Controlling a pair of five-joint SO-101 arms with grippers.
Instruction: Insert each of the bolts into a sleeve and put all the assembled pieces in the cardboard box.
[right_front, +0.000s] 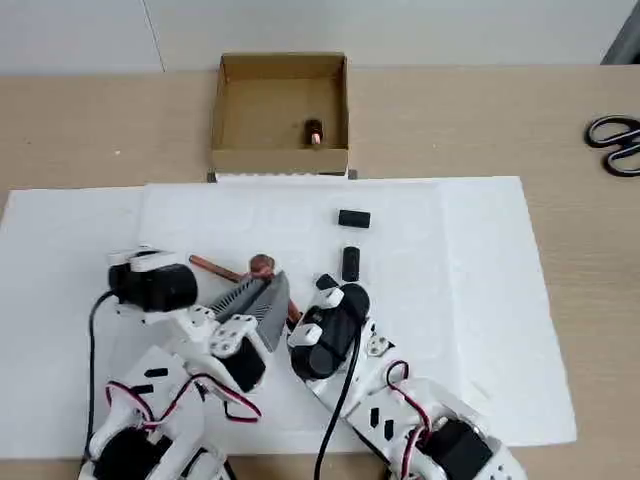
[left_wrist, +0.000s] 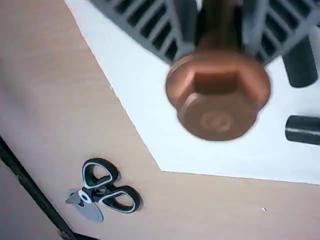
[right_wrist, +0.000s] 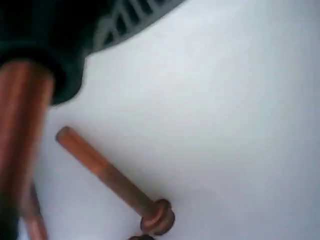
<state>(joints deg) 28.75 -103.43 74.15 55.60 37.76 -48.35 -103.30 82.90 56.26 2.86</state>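
So, got the left gripper (right_front: 266, 283) clamped shut on a copper bolt (left_wrist: 217, 95) right under its head. Spotting a second bolt (right_front: 215, 268) flat on the white paper (right_front: 470, 280) just beside, near sleeve (right_front: 350, 263) and far sleeve (right_front: 354, 218) loose toward the cardboard box (right_front: 280, 160), plus one assembled piece (right_front: 314, 132) sitting inside that.

Coppery metal bolt (left_wrist: 218, 95), dull sheen; matt black sleeve (right_front: 353, 218); ribbed grey plastic fingers (left_wrist: 135, 20); plain brown cardboard box (right_front: 280, 160), matt; smooth white paper (right_front: 480, 300)

Black-handled scissors (right_front: 614, 145) on bare tan table (right_front: 90, 120), well apart from large white paper sheet (right_front: 470, 290)
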